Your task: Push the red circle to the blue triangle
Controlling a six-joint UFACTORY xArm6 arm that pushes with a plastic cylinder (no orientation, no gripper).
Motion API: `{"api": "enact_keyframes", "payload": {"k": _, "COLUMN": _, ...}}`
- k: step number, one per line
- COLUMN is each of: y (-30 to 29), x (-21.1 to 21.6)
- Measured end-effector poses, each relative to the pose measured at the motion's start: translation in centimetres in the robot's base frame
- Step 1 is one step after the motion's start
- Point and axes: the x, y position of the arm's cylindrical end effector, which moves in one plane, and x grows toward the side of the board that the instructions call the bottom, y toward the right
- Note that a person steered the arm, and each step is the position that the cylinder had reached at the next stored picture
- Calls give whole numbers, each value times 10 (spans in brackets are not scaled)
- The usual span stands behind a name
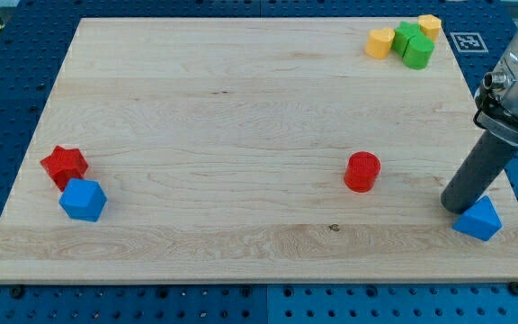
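The red circle (362, 171) stands on the wooden board right of the middle. The blue triangle (478, 219) lies near the board's bottom right corner. My tip (458, 206) rests on the board just left of and touching or nearly touching the blue triangle, and about a hundred pixels right of and slightly below the red circle. The dark rod rises from it towards the view's upper right.
A red star (64, 165) and a blue cube (83, 200) sit together at the left edge. Two green blocks (413, 44) and two yellow blocks (381, 41) cluster at the top right corner. The board (241, 108) lies on a blue pegboard.
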Motion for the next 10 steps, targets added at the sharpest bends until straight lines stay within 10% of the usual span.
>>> {"api": "enact_keyframes", "payload": {"k": 3, "y": -87, "x": -121}}
{"api": "enact_keyframes", "payload": {"k": 6, "y": -159, "x": -67}}
{"api": "enact_keyframes", "payload": {"k": 10, "y": -82, "x": -25}}
